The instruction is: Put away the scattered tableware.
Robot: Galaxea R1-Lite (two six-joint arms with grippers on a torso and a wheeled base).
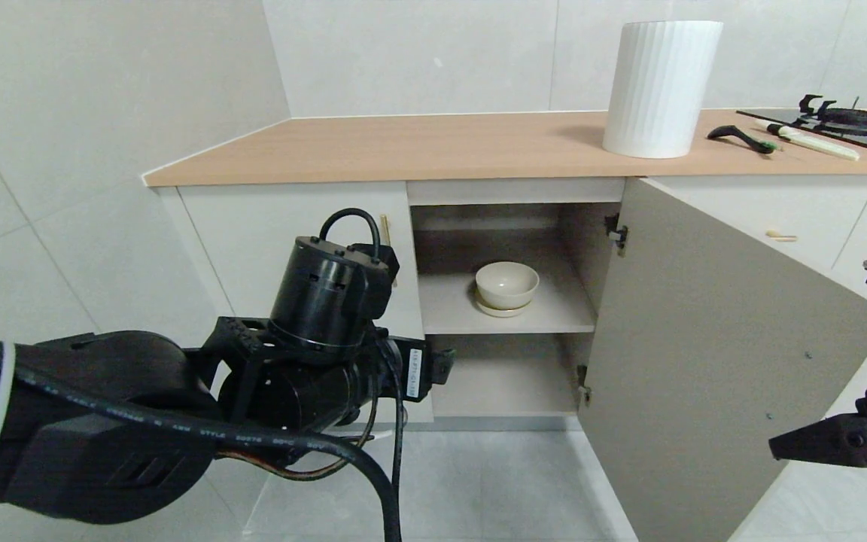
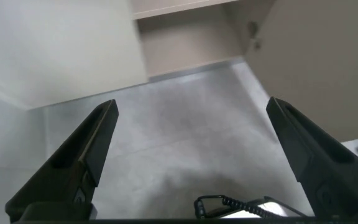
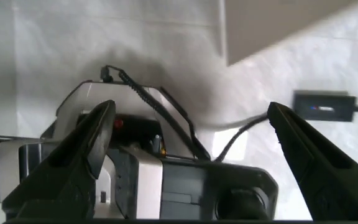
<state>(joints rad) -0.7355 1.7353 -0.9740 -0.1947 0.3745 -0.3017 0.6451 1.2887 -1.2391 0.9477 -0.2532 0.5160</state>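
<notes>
A cream bowl (image 1: 507,282) sits on a small plate (image 1: 500,308) on the upper shelf of the open cabinet (image 1: 501,320). My left arm (image 1: 328,316) hangs low in front of the shut left cabinet door, left of the opening. Its gripper (image 2: 191,107) points down at the grey floor, open and holding nothing. My right gripper (image 3: 191,109) is also open and holds nothing, low at the right beside the open door. One of its fingers (image 1: 817,440) shows at the head view's right edge.
The cabinet door (image 1: 704,361) stands swung out to the right. On the wooden counter (image 1: 403,147) are a tall white ribbed cylinder (image 1: 661,86), a black-handled peeler (image 1: 740,138), a knife (image 1: 810,141) and a stove (image 1: 851,118). A black power adapter (image 3: 324,106) lies on the floor.
</notes>
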